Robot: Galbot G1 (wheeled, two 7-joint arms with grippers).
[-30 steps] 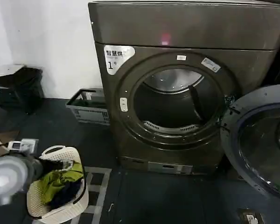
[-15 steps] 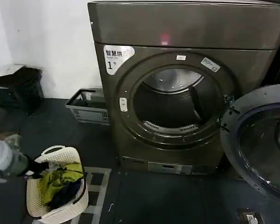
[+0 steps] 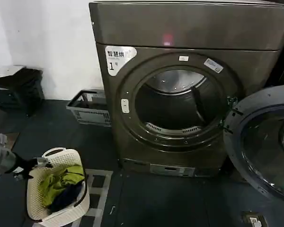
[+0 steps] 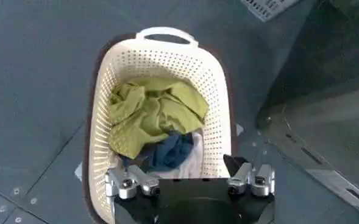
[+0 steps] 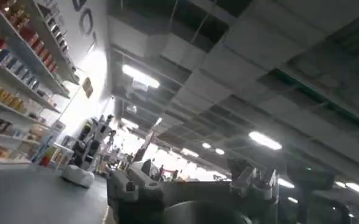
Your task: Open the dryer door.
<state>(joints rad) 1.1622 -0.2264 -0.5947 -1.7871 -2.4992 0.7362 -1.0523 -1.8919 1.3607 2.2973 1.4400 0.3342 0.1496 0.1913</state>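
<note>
Already open dryer door (image 3: 265, 142) — left gripper (image 4: 190, 182) well apart

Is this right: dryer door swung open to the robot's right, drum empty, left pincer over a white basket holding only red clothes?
Not quite. The head view confirms the dryer door open to the right and an empty drum. The left wrist view shows the left pincer over the white basket, but the clothes are olive-green with some dark blue, not red.

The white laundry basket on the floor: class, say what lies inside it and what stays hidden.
Inside the white laundry basket lies a crumpled green garment over a dark blue one. The left gripper, open, hangs above its near end. Whatever lies beneath the clothes is covered.
</note>
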